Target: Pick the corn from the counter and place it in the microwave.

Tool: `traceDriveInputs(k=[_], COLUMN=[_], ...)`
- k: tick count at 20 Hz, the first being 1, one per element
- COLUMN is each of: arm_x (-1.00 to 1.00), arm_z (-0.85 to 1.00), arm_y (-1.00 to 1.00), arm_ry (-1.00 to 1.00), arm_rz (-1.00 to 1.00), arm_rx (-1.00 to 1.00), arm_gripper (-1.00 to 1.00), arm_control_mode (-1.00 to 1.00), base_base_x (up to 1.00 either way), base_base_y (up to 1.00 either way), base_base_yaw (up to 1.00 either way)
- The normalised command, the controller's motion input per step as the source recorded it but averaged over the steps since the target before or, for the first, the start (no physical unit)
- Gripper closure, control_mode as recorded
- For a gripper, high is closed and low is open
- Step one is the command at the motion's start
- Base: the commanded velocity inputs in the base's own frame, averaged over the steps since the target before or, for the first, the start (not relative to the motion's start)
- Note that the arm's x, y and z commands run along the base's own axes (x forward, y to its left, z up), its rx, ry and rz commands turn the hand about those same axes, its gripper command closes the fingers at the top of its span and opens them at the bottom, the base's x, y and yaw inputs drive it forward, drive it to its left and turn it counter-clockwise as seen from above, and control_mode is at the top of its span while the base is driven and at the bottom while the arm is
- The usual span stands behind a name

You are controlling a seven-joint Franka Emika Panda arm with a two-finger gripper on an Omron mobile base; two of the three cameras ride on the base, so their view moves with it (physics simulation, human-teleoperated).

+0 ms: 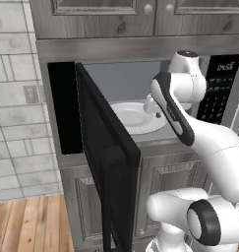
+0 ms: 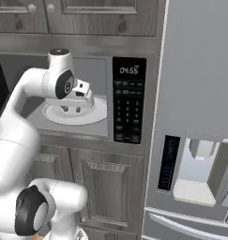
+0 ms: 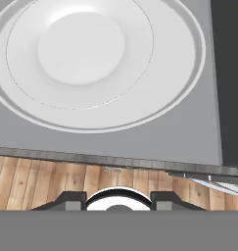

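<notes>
Corn: we cannot tell where it lies; it isn't on the plate or between the fingers.
Microwave: built in under the cabinets, cavity exposed.
Door: swung fully out, which in our judgement gives the arm room to reach in.
Turntable plate: white and bare, the likely landing spot.
Gripper: poised over the plate's front edge, fingers spread wide open, gripping nothing we can see.

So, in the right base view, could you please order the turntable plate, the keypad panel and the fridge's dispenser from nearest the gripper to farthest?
1. Turntable plate, just beneath the gripper.
2. Keypad panel, to its right.
3. Fridge dispenser, far right and lower.
</notes>
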Motion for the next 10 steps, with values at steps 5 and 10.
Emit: traceDriveInputs(k=[5,10], arm_x=[0.00,0.00], arm_z=[0.00,0.00], arm_y=[0.00,0.00], arm_ry=[0.00,0.00], arm_rz=[0.00,0.00], arm_rx=[0.00,0.00], arm_gripper=[-1.00,-1.00], arm_control_mode=[1.00,1.00], base_base_x=[-0.55,-1.00], base_base_y=[-0.02,-0.14], base_base_yaw=[0.01,-0.01])
